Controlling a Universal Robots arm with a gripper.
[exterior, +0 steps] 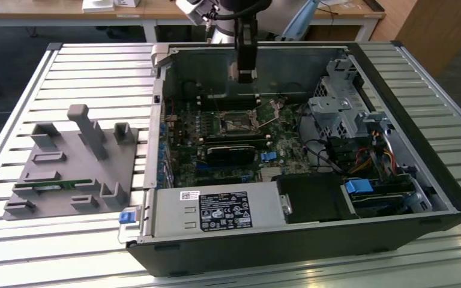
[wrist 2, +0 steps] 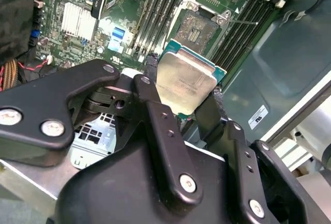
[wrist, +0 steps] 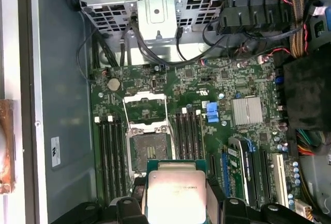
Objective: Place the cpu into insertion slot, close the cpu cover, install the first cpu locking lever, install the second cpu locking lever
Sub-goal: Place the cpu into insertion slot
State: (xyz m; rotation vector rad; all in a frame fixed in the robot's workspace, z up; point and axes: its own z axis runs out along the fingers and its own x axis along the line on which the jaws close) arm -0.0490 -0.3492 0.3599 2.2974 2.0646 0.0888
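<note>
1. Fixture block of grey plastic (exterior: 70, 168) at the exterior view's left, on the slatted metal table (exterior: 22, 90), well apart from the open black computer case (exterior: 295, 252) and idle.
2. Black two-fingered gripper (exterior: 247, 75) in the upper centre of the exterior view, hanging inside the case above the green circuit board (exterior: 182, 162). Clenched on the small flat square cpu with the silvery-grey metal top (wrist 2: 186, 81), with a black finger (wrist 2: 150, 74) against each of two opposite edges in both wrist views.
3. Small square dark insertion slot with a silver metal rim (exterior: 236, 124) at mid-frame in the exterior view, lower than the gripper and apart from it. Bare and unfilled in the first wrist view, with the cpu (wrist: 175, 193) near it but not touching.
4. Thin square silver cpu cover with a large cut-out middle (wrist: 146, 111) swung open, just beside the slot on the side away from the gripper.
5. Thin silver locking lever (wrist 2: 243, 22) beside the slot in the second wrist view, apparently unlatched; second lever not clear enough to judge.
6. Silver metal drive cage (exterior: 335, 114) toward the exterior view's right, not involved.
7. Progress, as a judgement: first step under way, with the chip gripped and carried near the socket but not seated. Cover not yet closed, neither lever yet fastened; none of the four steps finished.
</note>
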